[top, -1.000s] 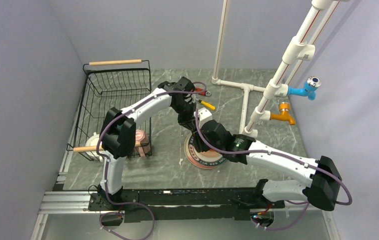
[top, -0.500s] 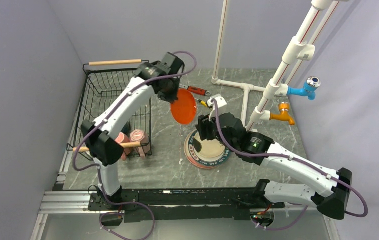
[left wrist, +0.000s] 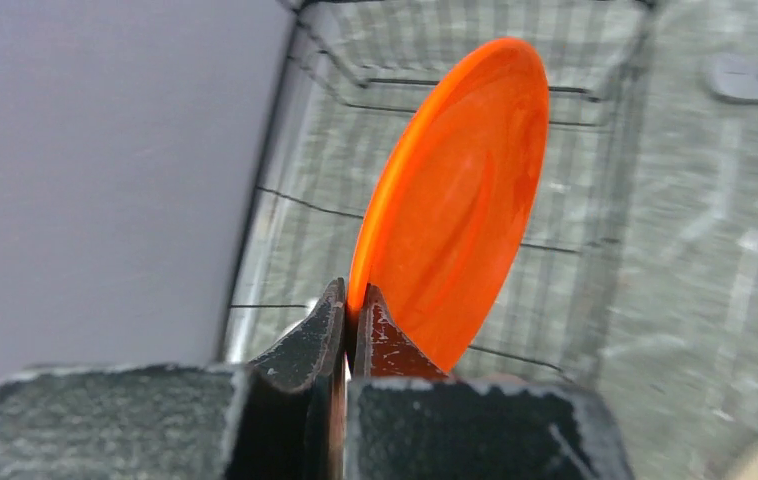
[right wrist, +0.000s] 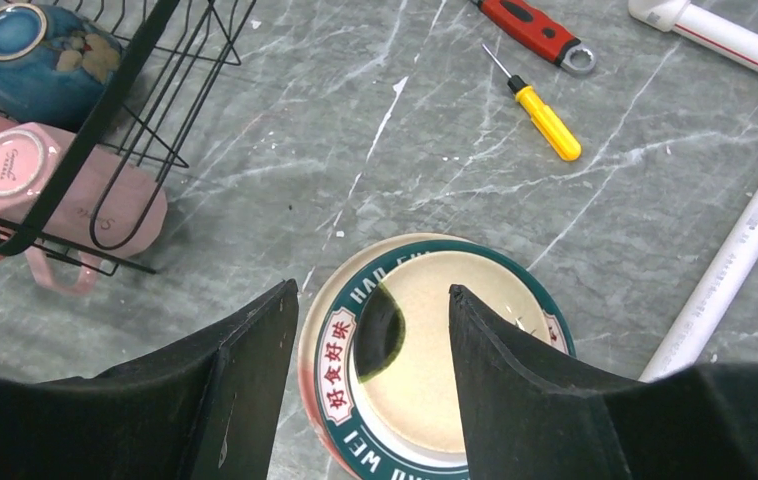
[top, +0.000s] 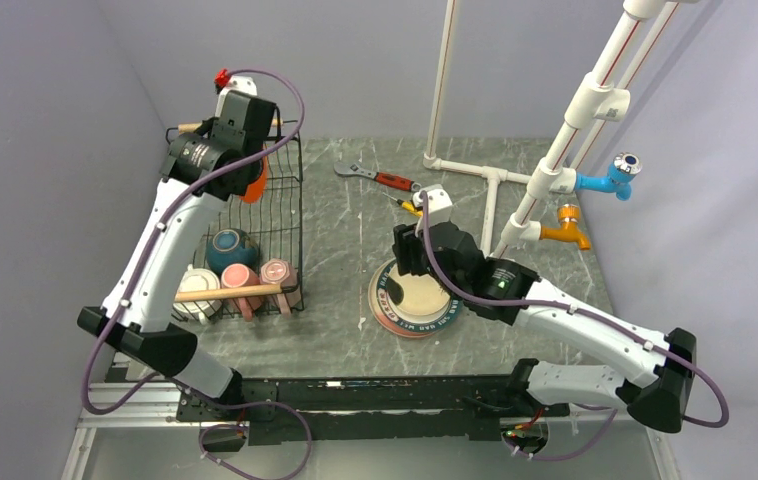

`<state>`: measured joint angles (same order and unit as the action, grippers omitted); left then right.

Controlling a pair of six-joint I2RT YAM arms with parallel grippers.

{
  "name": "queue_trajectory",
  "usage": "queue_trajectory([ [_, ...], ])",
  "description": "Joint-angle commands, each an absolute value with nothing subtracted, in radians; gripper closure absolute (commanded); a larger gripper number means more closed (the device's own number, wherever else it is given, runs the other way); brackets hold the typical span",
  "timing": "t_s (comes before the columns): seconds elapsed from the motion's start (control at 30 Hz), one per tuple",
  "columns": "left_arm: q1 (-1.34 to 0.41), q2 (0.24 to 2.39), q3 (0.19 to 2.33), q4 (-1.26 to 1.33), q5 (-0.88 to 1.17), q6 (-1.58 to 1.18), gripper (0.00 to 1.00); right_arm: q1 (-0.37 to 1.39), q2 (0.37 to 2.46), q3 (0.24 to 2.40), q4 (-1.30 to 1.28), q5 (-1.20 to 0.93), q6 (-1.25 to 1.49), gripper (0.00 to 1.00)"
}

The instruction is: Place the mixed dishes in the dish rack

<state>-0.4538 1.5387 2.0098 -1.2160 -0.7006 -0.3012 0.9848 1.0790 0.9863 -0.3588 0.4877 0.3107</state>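
My left gripper [top: 242, 152] is shut on the rim of the orange-red plate [left wrist: 455, 200], which it holds on edge above the far end of the black wire dish rack [top: 291, 215]. At the near end of the rack lie a dark teal bowl [top: 232, 246], two pink mugs [top: 241, 277] and a white mug [top: 195, 285]. The lettered-rim plate [top: 417, 303] lies flat on a pink plate. Well above it hovers my right gripper [right wrist: 370, 292], open, with nothing between its fingers.
A red-handled wrench [top: 387, 180] and a yellow-handled screwdriver [top: 411, 208] lie behind the lettered-rim plate. A white pipe frame [top: 495, 180] with a blue tap [top: 615, 178] and an orange tap [top: 567, 228] stands at the right. A wall runs close along the rack's left side.
My left arm lifted the orange-red plate off the lettered-rim plate and swung it left and back over the rack. My right gripper opened wider above the lettered-rim plate.
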Motion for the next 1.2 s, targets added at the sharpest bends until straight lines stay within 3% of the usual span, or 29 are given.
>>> queue_trajectory([
  [0.0,-0.442,1.487,1.886,-1.066,-0.993,-0.165,1.00,0.980,1.106,1.075,-0.391,0.504,0.342,0.41],
  [0.13,-0.419,1.445,1.734,-0.811,-1.112,0.064,1.00,0.978,1.134,1.117,-0.448,0.489,0.364,0.40],
  [0.27,-0.354,1.432,1.620,-0.585,-1.098,0.236,1.00,0.973,1.181,1.173,-0.522,0.452,0.378,0.40],
  [0.83,-0.154,1.659,1.476,-0.393,-1.065,0.211,1.00,0.873,1.321,1.333,-0.694,0.288,0.362,0.34],
  [1.17,-0.096,1.789,1.536,-0.473,-1.003,0.135,1.00,0.781,1.364,1.347,-0.699,0.220,0.360,0.34],
])
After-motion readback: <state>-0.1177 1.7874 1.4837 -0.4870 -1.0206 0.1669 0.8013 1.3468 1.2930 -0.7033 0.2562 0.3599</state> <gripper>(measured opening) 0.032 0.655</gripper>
